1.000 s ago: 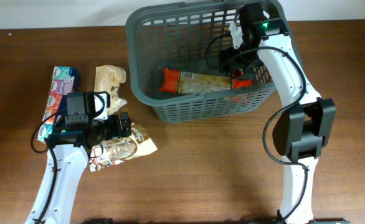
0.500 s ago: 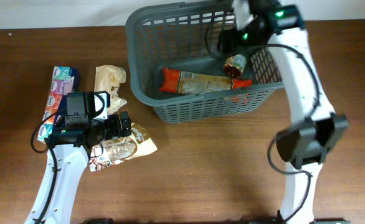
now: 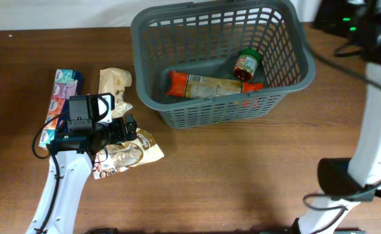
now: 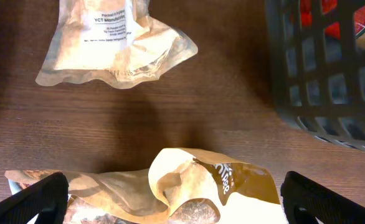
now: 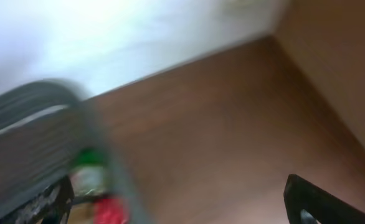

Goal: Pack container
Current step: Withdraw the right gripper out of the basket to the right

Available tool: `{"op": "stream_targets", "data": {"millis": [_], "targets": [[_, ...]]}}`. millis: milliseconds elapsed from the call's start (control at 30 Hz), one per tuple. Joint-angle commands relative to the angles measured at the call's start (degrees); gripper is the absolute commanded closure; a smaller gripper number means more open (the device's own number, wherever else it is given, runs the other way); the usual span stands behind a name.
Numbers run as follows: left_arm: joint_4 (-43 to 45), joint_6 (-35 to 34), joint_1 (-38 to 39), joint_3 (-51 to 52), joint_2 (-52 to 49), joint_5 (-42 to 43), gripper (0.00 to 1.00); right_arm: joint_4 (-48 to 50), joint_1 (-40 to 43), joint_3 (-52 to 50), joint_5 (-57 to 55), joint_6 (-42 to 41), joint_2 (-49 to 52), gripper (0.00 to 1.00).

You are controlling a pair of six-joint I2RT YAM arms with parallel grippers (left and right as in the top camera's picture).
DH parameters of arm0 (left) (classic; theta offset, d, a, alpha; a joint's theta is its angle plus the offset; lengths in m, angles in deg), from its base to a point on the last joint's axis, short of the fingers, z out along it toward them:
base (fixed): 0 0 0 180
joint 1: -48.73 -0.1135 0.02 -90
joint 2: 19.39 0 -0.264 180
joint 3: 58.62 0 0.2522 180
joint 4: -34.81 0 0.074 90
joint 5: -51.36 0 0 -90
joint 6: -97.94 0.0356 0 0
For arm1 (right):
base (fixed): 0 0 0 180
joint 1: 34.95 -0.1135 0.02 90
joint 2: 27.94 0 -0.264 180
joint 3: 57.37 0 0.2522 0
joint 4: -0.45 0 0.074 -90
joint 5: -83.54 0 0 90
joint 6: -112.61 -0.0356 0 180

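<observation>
Hovering the left pincer [image 3: 128, 129] above the crumpled brown pouch [image 3: 137, 153], I had its jaws spread wide and empty, the pouch lying between the tips in the wrist view. The container [image 3: 216, 112] sat at the far middle of the surface [image 3: 229, 175], close by to the right, holding a jar [image 3: 246, 64] and a long packet [image 3: 207, 84]. The right pincer [image 5: 179, 205] gaped empty too, out past the container's right rim, its view blurred. My judgement: descend straight, pinch the bunched fold, not a flat edge, and lift above the lattice wall before crossing.

"YCT Manufactur…" on pale pouch [image 4: 111, 42]
</observation>
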Motion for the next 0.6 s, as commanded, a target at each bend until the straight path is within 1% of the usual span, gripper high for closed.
{"op": "stream_targets", "data": {"millis": [0,67,133,200,300,400,567], "targets": [[0.15,0.96,-0.13,-0.48,-0.35,-0.48,0.01,-2.34,8.20,-0.31,-4.48,-8.52,1.53,0.01],[0.11,0.98,-0.13,-0.48,-0.35,-0.66,0.01,-2.58,10.75,-0.31,-3.50,-8.52,1.62,0.01],[-0.63,4.17,-0.13,-0.48,-0.35,-0.66,0.01,-2.58,13.68,-0.31,-2.27,-8.50,1.68,0.01],[-2.01,8.74,-0.13,-0.46,-0.48,-0.68,0.01,-2.54,14.80,-0.31,-2.29,-8.50,1.68,0.01],[-4.48,13.46,-0.13,-0.46,-1.62,-0.61,0.00,-2.54,15.43,-0.31,-2.32,-8.50,1.68,0.01],[-5.90,18.53,-0.13,-0.46,-3.39,0.09,0.02,-2.54,15.37,-0.31,-2.32,-8.50,1.68,0.01],[-8.02,30.25,-0.13,-0.46,-7.78,0.83,0.02,-2.51,15.34,-0.31,-2.32,-8.50,1.68,0.01]]}}
